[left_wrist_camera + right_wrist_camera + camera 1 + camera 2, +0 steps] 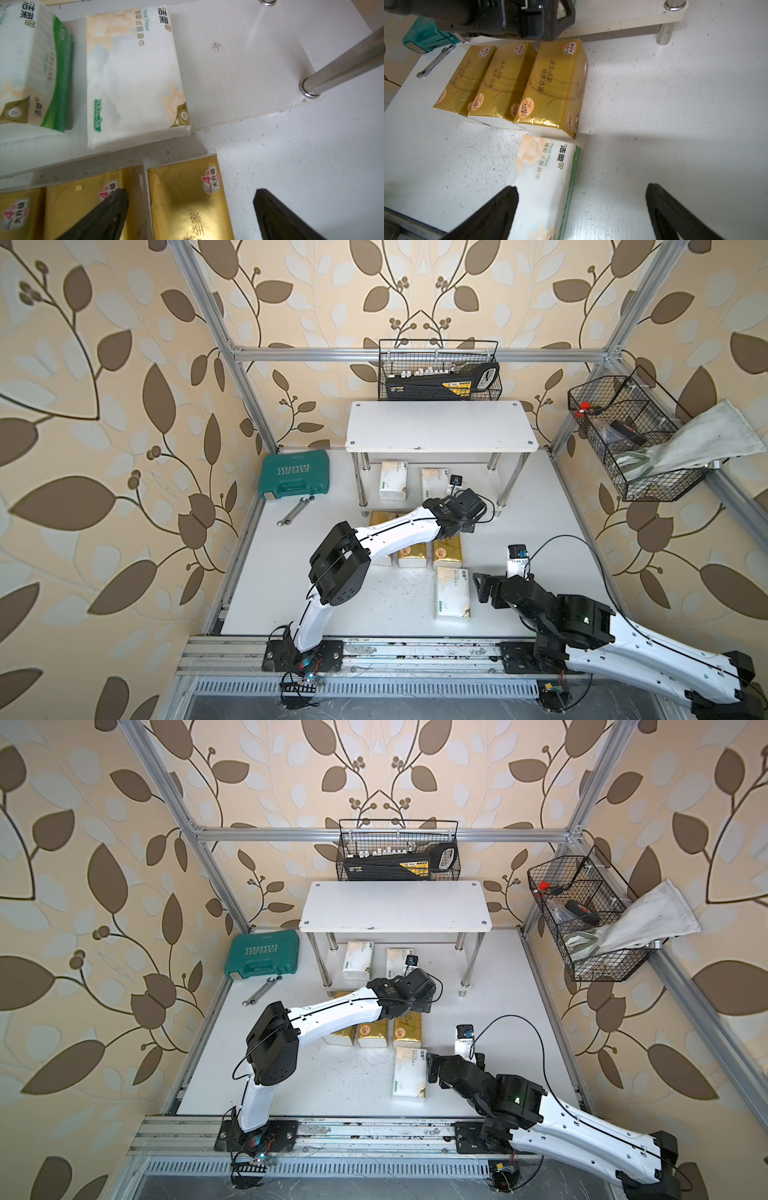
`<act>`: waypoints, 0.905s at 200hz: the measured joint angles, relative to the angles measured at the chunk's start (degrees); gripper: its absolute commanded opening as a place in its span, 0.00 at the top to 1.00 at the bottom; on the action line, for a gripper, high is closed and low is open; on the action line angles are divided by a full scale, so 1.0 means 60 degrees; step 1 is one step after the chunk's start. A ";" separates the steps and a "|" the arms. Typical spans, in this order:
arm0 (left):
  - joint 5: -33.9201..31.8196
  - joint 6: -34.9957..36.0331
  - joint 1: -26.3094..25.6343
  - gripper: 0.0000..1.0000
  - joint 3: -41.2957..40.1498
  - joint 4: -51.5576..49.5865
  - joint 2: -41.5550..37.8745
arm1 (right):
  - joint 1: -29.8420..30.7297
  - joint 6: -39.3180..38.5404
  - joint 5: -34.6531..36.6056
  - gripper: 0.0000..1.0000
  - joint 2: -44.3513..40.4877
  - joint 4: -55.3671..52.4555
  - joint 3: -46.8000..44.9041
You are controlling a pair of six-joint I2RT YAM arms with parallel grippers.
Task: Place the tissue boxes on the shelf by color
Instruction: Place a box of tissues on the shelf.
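Left end effector (191, 192) hovers over gold tissue box (180, 209).

"EXPLOIT" on teal case (295, 477); "Facial Tissue", "100" on white pack (133, 83).

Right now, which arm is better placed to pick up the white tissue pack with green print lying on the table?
The right. The right gripper, open, hangs beside that white tissue pack; the left gripper, also open, hovers over the shiny gold packs.
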 measured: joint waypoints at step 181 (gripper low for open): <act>0.0710 0.0160 0.0696 0.01 0.1472 0.0280 0.1443 | 0.0000 0.0073 0.0029 0.01 -0.0029 -0.0226 0.0000</act>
